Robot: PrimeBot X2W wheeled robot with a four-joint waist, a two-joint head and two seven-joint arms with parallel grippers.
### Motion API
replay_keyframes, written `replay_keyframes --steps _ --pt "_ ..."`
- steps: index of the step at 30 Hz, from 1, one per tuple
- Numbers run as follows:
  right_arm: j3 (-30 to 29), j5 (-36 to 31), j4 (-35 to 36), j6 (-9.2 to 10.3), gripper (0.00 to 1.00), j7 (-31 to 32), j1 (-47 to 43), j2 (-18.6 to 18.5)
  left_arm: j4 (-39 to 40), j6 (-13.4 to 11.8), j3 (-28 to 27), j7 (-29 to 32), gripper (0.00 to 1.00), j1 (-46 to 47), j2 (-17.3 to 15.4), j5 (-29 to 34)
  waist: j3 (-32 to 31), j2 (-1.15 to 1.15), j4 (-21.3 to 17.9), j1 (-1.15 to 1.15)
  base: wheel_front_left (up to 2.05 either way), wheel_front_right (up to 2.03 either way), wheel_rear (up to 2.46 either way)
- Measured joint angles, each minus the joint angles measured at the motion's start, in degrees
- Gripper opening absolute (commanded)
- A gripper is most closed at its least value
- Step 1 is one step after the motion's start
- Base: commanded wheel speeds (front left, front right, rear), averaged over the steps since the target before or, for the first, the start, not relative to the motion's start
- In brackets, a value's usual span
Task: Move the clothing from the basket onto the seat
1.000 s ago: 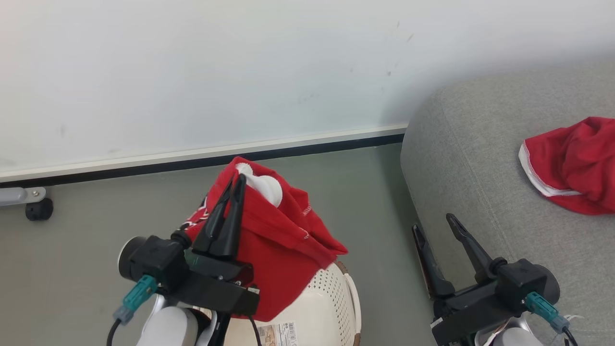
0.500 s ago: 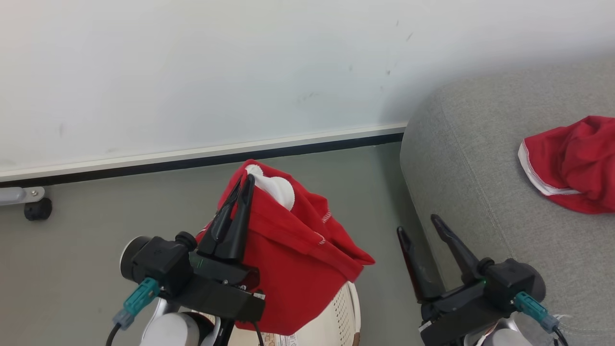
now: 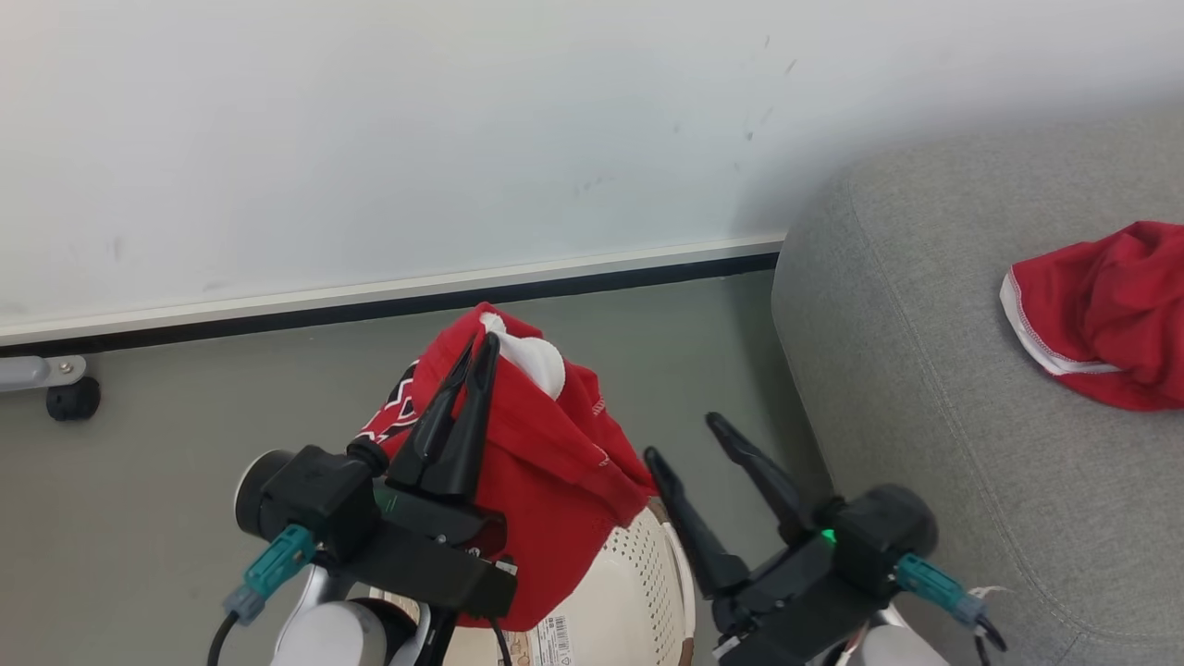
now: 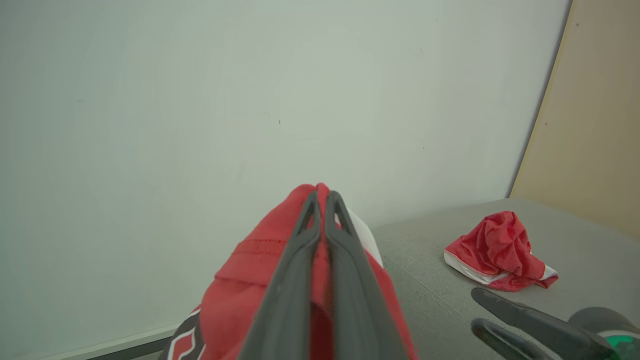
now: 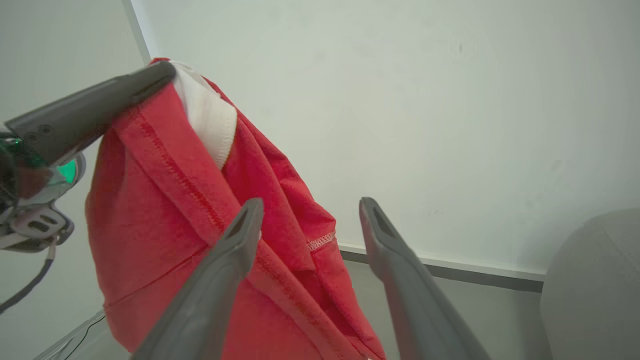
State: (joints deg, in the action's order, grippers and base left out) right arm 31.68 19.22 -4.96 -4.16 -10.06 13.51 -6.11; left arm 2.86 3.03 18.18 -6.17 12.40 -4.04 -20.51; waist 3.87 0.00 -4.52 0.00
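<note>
My left gripper point(image 3: 476, 342) is shut on a red garment point(image 3: 546, 462) with white trim and a black-and-white print, held up above the cream basket point(image 3: 638, 592). The same garment point(image 4: 240, 285) drapes around the closed fingers in the left wrist view. My right gripper point(image 3: 684, 437) stands open just right of the hanging garment point(image 5: 165, 200), its left finger close to the cloth, nothing between the fingers. A second red garment point(image 3: 1101, 314) lies crumpled on the grey seat point(image 3: 925, 305); it lies there point(image 4: 500, 252) in the left wrist view too.
A white wall with a dark baseboard point(image 3: 388, 310) runs behind. A small black caster point(image 3: 72, 400) sits at the far left on the grey floor point(image 3: 185, 416). A beige panel point(image 4: 590, 125) stands beyond the seat.
My right gripper has swung left, away from the seat's edge toward the held garment. The left gripper stays shut on the garment, whose hanging hem has swung back in.
</note>
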Motion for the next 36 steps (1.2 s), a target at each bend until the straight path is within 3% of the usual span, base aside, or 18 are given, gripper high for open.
replay_keyframes --steps 9,26,30,31,33,34,36 --pt "6.6 0.2 -2.5 -1.91 1.0 1.5 4.6 1.6 0.6 -0.5 0.6 1.2 0.0 0.0 0.0 0.0 0.0 0.0 0.2 0.0 0.0 0.0 0.0" --pt "13.2 4.5 -13.9 -2.48 1.0 3.0 13.3 2.3 1.4 -0.5 2.6 2.8 0.0 0.1 0.2 -0.1 -0.5 0.0 1.7 0.0 0.0 0.0 0.0" --pt "17.7 7.3 -14.3 -2.49 1.0 2.9 15.5 2.2 1.3 -0.5 3.3 3.1 0.0 0.2 0.3 -0.2 -0.5 0.0 2.1 0.0 0.0 0.0 0.0" --pt "18.8 8.0 -14.2 -2.49 0.57 2.8 16.0 2.2 1.3 -0.5 3.3 3.1 0.0 0.2 0.3 -0.3 -0.5 0.0 2.2 0.0 0.0 0.0 0.0" --pt "20.4 9.6 -14.3 -2.49 0.13 2.5 17.0 2.3 1.3 -0.5 3.5 3.1 0.0 0.2 0.3 -0.4 -0.5 0.0 2.4 0.0 0.0 0.0 0.0" --pt "21.0 10.2 -14.4 -2.49 0.0 2.3 17.4 2.3 1.3 -0.5 3.6 3.1 0.0 0.3 0.4 -0.5 -0.5 0.0 2.5 0.0 0.0 0.0 0.0" --pt "21.8 11.2 -14.6 -2.48 0.0 1.9 18.1 2.3 1.3 -0.5 3.8 3.1 0.0 0.3 0.4 -0.6 -0.5 0.0 2.6 0.0 0.0 0.0 0.0"
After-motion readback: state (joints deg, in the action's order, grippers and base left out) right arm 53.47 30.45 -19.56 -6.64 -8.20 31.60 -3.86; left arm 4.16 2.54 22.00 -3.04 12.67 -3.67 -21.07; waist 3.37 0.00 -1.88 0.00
